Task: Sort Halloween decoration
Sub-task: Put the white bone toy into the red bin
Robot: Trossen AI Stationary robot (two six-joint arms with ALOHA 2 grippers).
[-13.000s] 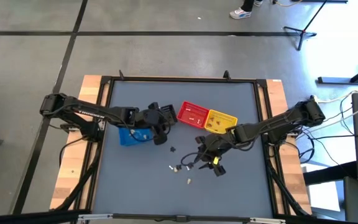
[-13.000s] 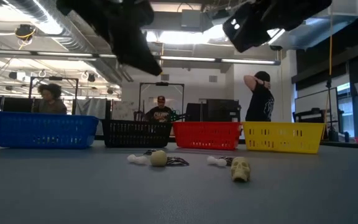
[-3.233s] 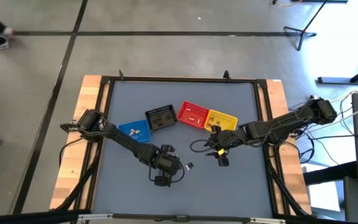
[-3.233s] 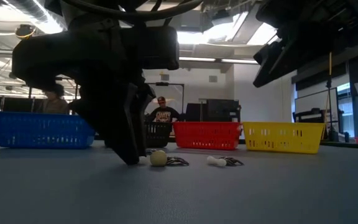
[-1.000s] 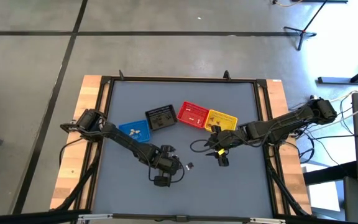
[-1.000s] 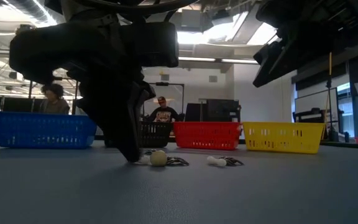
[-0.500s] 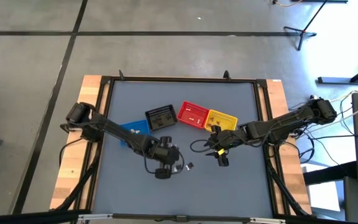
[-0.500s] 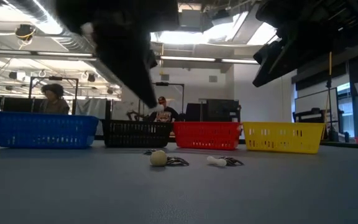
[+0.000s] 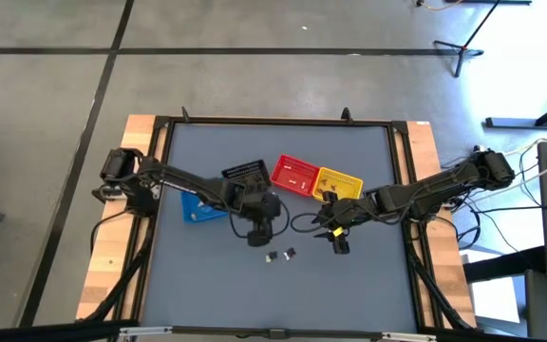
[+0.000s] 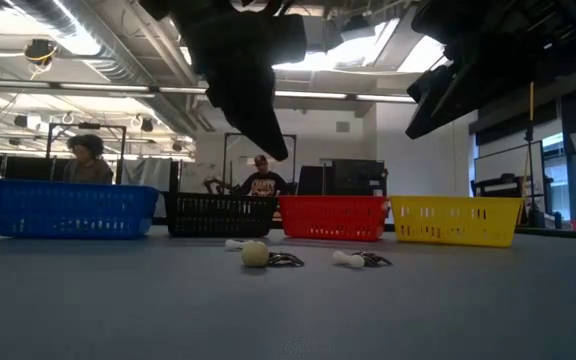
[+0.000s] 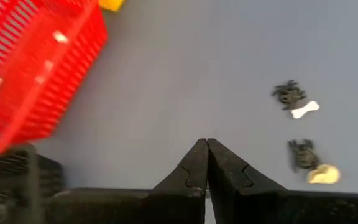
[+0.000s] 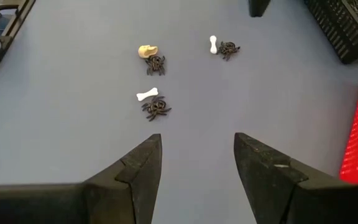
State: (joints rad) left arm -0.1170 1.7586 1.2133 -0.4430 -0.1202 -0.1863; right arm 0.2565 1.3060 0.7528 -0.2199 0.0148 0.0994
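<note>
Left claw (image 11: 206, 163) pinched shut, empty-looking, just beside black basket (image 9: 247, 177) — right claw (image 12: 196, 163) half open near yellow basket, idle.

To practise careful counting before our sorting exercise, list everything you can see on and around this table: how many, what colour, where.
table: one, grey top, black frame
blue basket: one, left end of the basket row
black basket: one, next to the blue one
red basket: one, a few white pieces inside
yellow basket: one, right end of the row
spiders: three, black, loose on the table
bones: two, white, each beside a spider
skull: one, cream, beside the third spider
people: two, in the room beyond the table
left gripper: shut, above the table near the black basket
right gripper: open, near the yellow basket
</note>
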